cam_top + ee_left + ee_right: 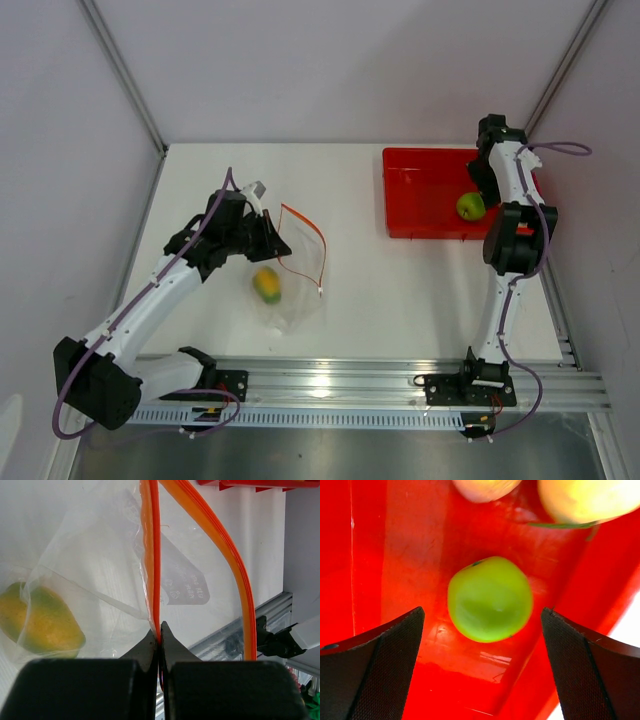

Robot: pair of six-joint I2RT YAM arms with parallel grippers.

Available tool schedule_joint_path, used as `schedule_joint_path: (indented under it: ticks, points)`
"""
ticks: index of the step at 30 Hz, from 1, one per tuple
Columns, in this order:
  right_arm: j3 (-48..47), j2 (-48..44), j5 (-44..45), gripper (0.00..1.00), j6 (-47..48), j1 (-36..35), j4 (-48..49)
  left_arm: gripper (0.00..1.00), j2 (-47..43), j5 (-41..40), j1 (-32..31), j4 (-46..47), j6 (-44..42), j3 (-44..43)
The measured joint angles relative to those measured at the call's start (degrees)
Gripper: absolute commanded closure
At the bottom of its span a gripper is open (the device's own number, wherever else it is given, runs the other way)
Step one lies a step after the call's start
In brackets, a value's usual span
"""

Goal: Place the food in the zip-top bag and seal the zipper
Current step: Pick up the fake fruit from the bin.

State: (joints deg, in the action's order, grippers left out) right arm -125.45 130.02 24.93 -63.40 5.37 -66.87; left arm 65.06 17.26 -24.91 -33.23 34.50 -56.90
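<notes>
The clear zip-top bag (290, 290) lies left of centre with its orange-red zipper (305, 240) held open. The yellow-green mango (266, 284) lies inside it and shows in the left wrist view (42, 622). My left gripper (270, 232) is shut on one strip of the zipper (154, 555) and lifts that edge. The other strip (227, 555) arcs free. The green apple (471, 206) sits in the red tray (420, 185). My right gripper (482, 617) is open just above the apple (490, 599). Two orange-yellow fruits (587, 497) lie beyond it.
The red tray stands at the back right of the white table. An aluminium rail (350, 380) runs along the near edge. Grey walls close in both sides.
</notes>
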Motion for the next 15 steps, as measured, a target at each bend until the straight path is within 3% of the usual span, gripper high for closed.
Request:
schedule_joint_path:
  ticks: [15]
  points:
    - [6.34, 1.92, -3.74, 0.01, 0.02, -0.24, 5.27, 0.99, 1.20, -0.02, 0.00, 0.96, 0.02, 0.02]
